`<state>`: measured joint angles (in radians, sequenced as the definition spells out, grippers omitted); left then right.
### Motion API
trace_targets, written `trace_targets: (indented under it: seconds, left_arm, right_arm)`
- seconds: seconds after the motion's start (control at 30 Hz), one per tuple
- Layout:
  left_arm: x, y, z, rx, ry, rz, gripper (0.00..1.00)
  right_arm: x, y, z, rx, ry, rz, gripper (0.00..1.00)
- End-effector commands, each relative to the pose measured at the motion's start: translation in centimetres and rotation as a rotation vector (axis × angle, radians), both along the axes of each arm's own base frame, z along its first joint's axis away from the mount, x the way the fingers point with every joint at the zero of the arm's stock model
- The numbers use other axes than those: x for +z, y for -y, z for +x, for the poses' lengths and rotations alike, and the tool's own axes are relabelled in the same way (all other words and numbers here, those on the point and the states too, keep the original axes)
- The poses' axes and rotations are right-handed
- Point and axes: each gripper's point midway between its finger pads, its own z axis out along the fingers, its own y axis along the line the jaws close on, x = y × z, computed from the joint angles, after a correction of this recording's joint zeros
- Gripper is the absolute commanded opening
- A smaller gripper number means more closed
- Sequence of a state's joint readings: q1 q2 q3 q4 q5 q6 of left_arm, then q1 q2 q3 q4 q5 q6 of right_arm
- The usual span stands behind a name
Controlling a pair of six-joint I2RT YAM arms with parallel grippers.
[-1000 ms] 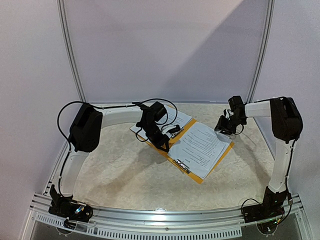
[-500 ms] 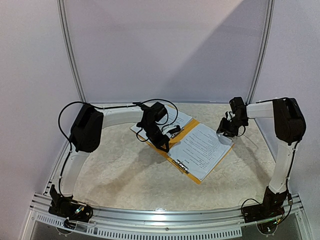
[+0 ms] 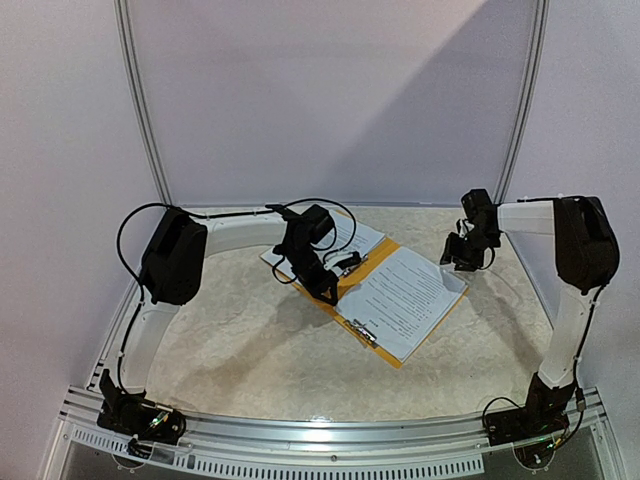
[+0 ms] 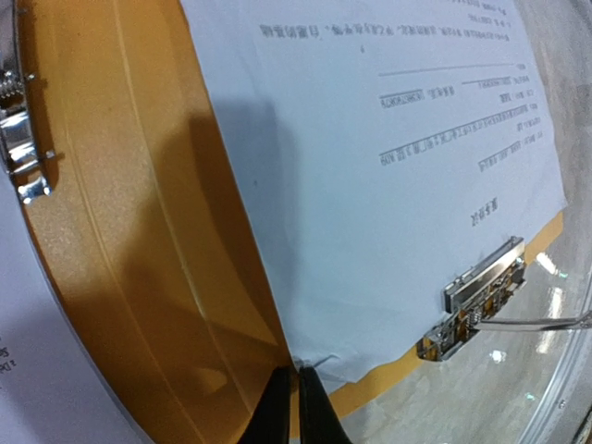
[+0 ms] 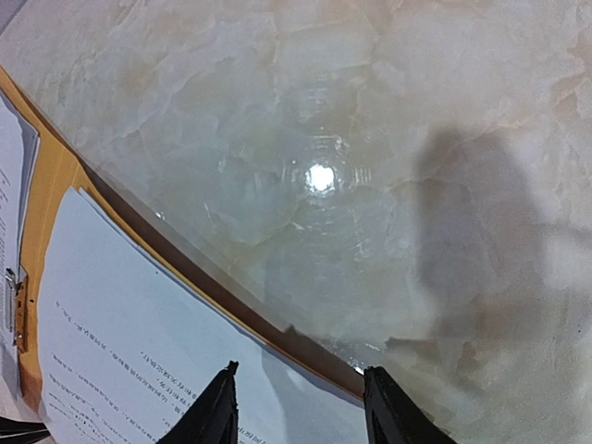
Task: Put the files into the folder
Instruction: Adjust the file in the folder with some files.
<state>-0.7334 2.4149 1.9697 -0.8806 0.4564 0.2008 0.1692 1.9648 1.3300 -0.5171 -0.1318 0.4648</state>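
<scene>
The orange-yellow folder (image 3: pixel 374 251) lies open and slanted on the table. The files (image 3: pixel 402 294), white printed sheets, rest on its right half; another sheet (image 3: pixel 345 234) lies on the far left half. My left gripper (image 3: pixel 329 289) is shut, its tips (image 4: pixel 296 375) touching the sheets' corner (image 4: pixel 319 363) beside the orange spine (image 4: pixel 120 231). I cannot tell whether it pinches the paper. My right gripper (image 3: pixel 456 261) hovers open over the folder's far right edge (image 5: pixel 55 176), nothing between its fingers (image 5: pixel 301 375); the files (image 5: pixel 120 314) lie below it.
A metal clip (image 3: pixel 362 331) sits at the folder's near spine end, seen close up as the clip (image 4: pixel 476 296). A second clip (image 4: pixel 18 139) lies beside the spine, on the left half's sheet. Pale marbled tabletop (image 5: pixel 324 139) surrounds the folder, with white walls behind.
The right gripper has drawn back up and to the right, off the files' corner, and its jaws have widened a little. The left arm and folder stay put.
</scene>
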Motion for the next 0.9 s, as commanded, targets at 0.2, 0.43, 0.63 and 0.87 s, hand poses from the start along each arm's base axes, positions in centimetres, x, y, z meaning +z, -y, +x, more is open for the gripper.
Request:
trace_targets:
  seconds: [0.2,0.43,0.63,0.87]
  left_arm:
    - [0.8,-0.2,-0.4,-0.046,0.04,0.028,0.13]
    - [2.1,-0.4,-0.1,-0.053,0.073,0.024,0.2]
    - [3.1,-0.7,-0.2,-0.059,0.081,0.02,0.24]
    - [4.1,-0.9,-0.8,-0.058,0.084,0.001,0.25]
  right_arm:
    - [5.8,-1.2,-1.6,0.035,0.081,-0.062,0.49]
    - [10.1,-8.1,-6.9,0.134,0.167,0.023,0.53]
    - [11.5,-16.2,-12.8,0.208,0.175,0.204,0.56]
    - [8.5,-21.9,-18.0,0.249,0.059,0.326,0.5]
